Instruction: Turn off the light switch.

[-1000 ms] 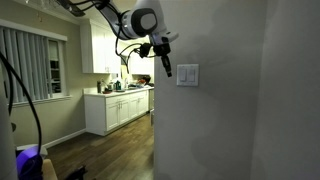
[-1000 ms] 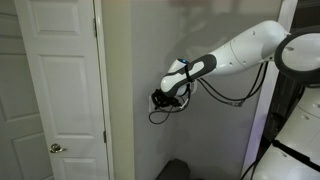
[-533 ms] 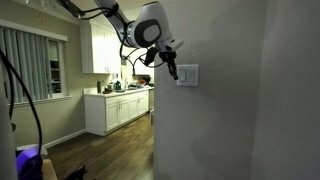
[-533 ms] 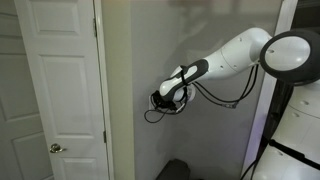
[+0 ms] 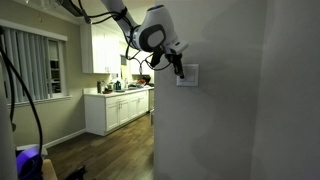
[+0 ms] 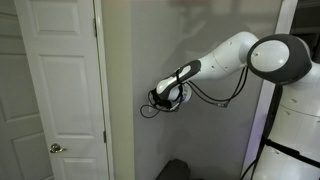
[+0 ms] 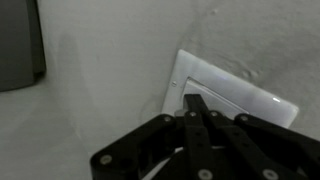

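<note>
The light switch [image 5: 189, 74] is a white, nearly square plate on the grey wall. It also shows in the wrist view [image 7: 235, 88], where its flat rocker paddle lies near the middle. My gripper [image 7: 193, 100] is shut, fingers pressed together, with the fingertips at the left part of the paddle. In an exterior view the gripper [image 5: 179, 68] is at the switch's left edge. In an exterior view the gripper [image 6: 153, 98] is against the wall and hides the switch.
A white panel door [image 6: 55, 90] stands beside the wall. A kitchen with white cabinets [image 5: 118, 108] and a window with blinds [image 5: 28, 62] lies beyond the wall's corner. The white robot base [image 6: 295, 130] is close by.
My gripper has moved toward the wall and onto the switch; the arm has stretched further forward.
</note>
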### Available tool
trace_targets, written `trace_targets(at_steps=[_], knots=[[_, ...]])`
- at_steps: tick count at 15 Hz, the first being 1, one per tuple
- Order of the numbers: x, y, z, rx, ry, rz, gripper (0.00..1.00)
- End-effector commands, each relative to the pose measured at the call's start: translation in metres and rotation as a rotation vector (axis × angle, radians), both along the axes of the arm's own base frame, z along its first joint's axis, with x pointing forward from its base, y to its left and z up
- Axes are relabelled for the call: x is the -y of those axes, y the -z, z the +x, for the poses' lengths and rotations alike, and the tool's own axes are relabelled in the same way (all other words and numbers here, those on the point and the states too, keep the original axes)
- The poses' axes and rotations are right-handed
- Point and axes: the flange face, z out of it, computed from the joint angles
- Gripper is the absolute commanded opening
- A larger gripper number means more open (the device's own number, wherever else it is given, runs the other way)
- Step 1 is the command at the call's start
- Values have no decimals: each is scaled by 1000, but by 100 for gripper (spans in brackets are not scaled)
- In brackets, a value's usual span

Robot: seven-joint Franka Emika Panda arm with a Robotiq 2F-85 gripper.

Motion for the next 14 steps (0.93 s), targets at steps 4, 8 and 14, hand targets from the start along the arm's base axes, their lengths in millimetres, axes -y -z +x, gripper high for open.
trace_targets(at_steps=[4,8,14], knots=[[8,3,18,12,47,40,0],[12,-1,6,-54,26,27,0],[26,7,-18,-290,21,-69,0]])
